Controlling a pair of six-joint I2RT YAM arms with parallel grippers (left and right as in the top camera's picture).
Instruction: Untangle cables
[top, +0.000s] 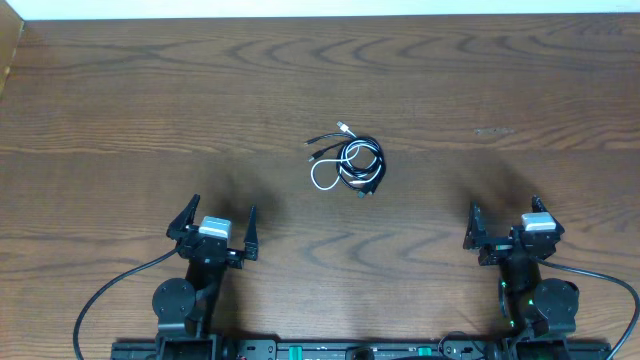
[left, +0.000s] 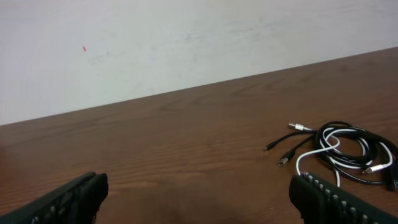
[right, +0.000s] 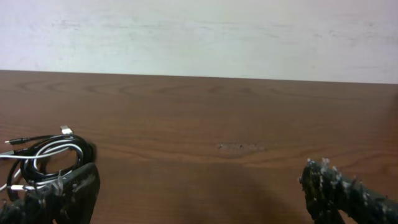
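The cables (top: 358, 165) lie in one small tangled heap on the wooden table, just right of its middle: black cords coiled together with one white cord (top: 322, 178), silver-tipped plugs poking out to the upper left. My left gripper (top: 221, 212) stands open near the front left, well short of the heap. My right gripper (top: 505, 210) is open at the front right, equally apart. In the left wrist view the cables (left: 324, 147) sit ahead and right of the open gripper (left: 199, 186). From the right wrist, the cables (right: 53, 149) lie ahead, left of the open gripper (right: 200, 177).
Bare brown wood table (top: 150, 100) stretches all around the heap. A white wall (left: 186, 43) runs along its far edge. Thick black arm wires (top: 100, 300) (top: 600, 275) loop out at the front corners beside the arm bases.
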